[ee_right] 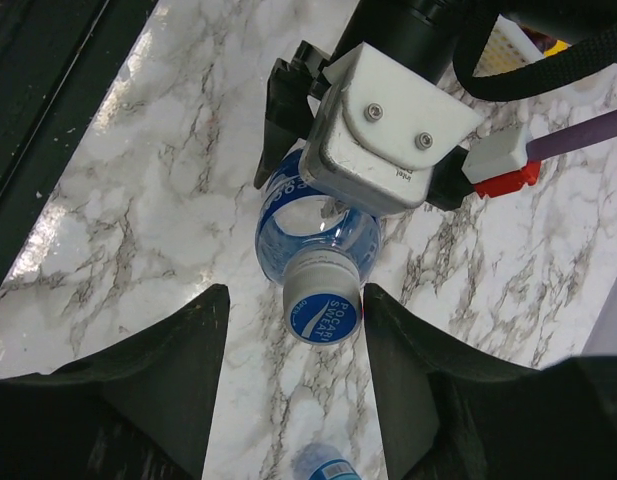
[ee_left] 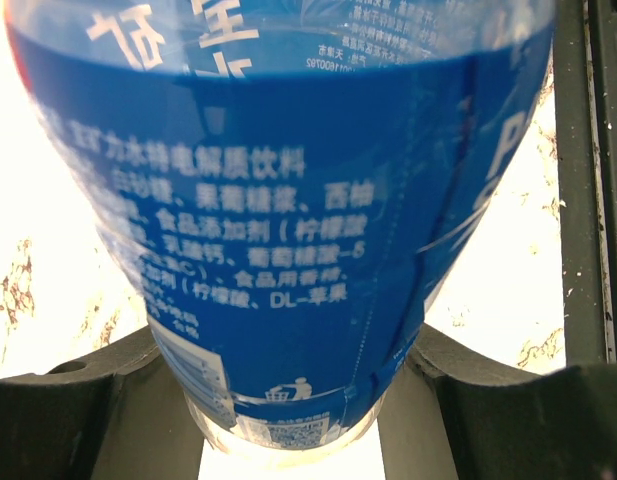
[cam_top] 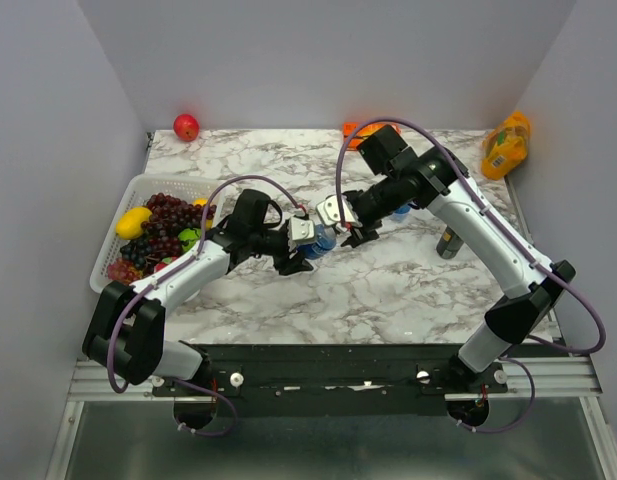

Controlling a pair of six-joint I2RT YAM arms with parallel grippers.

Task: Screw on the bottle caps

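- Mid-counter, the left arm (cam_top: pixel 193 272) holds one bottle (ee_left: pixel 288 250), jaws clamped on its label.
- Its cap (ee_right: pixel 323 318) sits on the neck between the parted jaws of the right arm (cam_top: pixel 468 215); tightness cannot be told.
- Farther right, a second bottle (cam_top: pixel 400 212), mostly hidden; whether capped is unclear.

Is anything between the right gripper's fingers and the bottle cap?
Nothing visible. The round blue-topped white plastic cap sits on the neck of the clear blue-labelled bottle, between the open fingers of the right gripper; the left gripper holds it.
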